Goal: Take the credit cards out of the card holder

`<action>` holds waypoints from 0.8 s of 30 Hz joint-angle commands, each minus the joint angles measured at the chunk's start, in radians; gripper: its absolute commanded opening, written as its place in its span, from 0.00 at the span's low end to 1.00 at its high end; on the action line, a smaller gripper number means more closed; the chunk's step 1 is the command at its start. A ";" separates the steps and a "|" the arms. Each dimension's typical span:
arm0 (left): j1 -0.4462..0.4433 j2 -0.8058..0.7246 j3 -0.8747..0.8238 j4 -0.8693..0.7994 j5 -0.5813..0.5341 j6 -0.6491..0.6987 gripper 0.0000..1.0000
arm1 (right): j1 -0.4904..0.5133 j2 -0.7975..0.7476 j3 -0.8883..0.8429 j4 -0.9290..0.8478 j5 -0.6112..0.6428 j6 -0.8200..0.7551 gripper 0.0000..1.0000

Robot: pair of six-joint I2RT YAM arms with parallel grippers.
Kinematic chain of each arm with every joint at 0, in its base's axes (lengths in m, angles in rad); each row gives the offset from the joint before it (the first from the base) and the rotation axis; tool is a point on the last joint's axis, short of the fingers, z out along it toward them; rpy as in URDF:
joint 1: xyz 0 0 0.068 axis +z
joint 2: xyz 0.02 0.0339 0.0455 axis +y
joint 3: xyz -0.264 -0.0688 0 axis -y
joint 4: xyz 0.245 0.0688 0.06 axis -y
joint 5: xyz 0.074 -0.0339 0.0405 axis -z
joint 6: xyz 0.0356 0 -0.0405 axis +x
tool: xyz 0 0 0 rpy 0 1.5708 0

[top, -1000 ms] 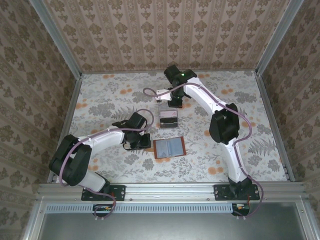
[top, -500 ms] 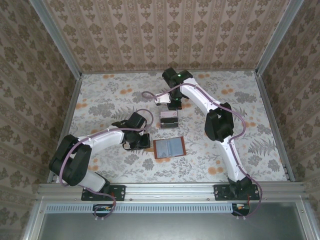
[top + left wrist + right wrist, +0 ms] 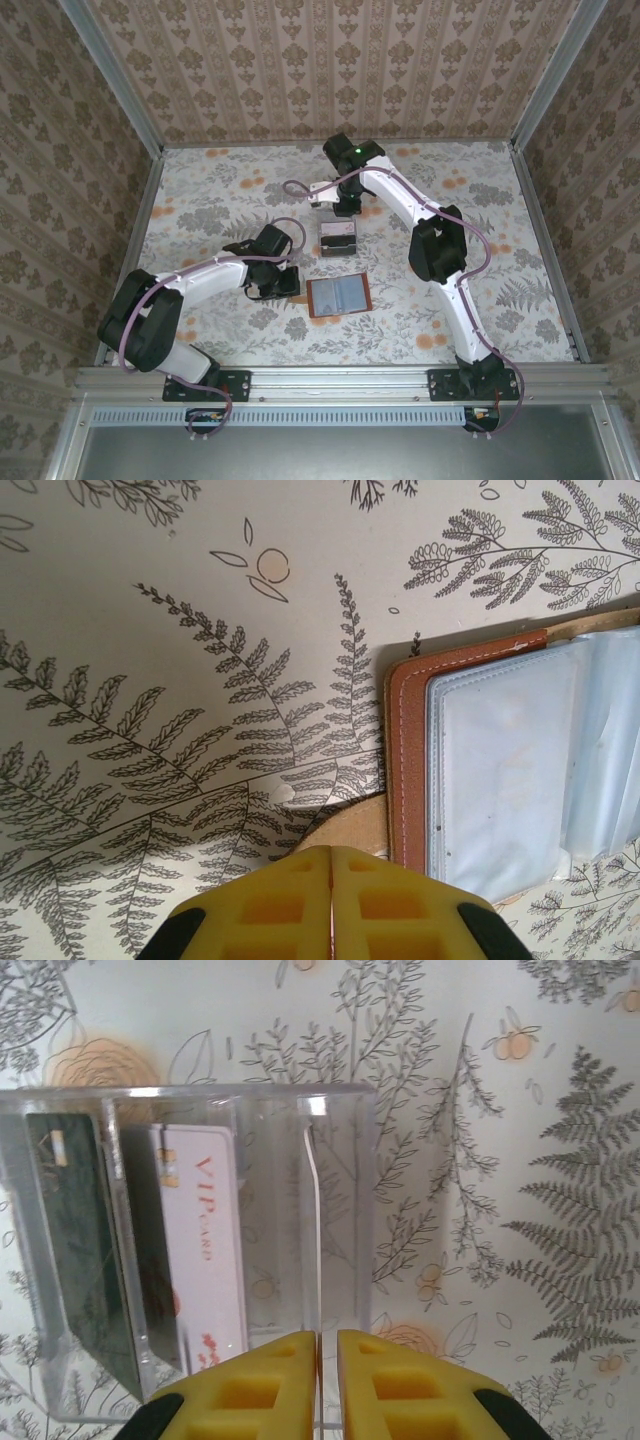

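Most of the job looks done. Two credit cards [image 3: 205,1260], a dark one and a white one printed VIP, stand upright in the left slots of the clear tray [image 3: 240,1090]. A third card [image 3: 314,1210] stands edge-on in the next slot over. In the top view the tray lies on the table [image 3: 480,200] at 12 o'clock of the card holder [image 3: 338,296], near it but not touching. The holder lies open and flat, its pale pocket panels facing up. In the left wrist view the near panel seems to hold no card, though the far panel is cut off at the frame edge, so I would not swear the holder is empty. What is left, by my reckoning, is to let go of the third card and check the remaining pockets. The right arm reaches far out over the table, its elbow at about 3 o'clock of the tray and its forearm doubled back, so the wrist points down over the tray's far side. The right gripper [image 3: 327,1345] has its jaws a narrow slit apart, with the third card's edge running down into the gap; I cannot tell whether a pad touches it. The left arm lies low, stretched from its base toward the middle of the table. The left gripper [image 3: 330,865] has its jaws pressed together on nothing, just beside the holder's brown edge at its 9 o'clock.
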 commanded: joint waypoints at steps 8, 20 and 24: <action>0.005 -0.017 0.001 -0.005 -0.006 -0.008 0.09 | 0.000 -0.110 -0.091 0.140 0.019 0.069 0.17; 0.000 -0.008 -0.010 0.016 0.000 -0.018 0.09 | 0.000 -0.114 -0.192 0.291 0.010 0.092 0.18; 0.000 0.001 -0.005 0.016 0.000 -0.018 0.09 | 0.002 -0.095 -0.191 0.283 0.008 0.085 0.18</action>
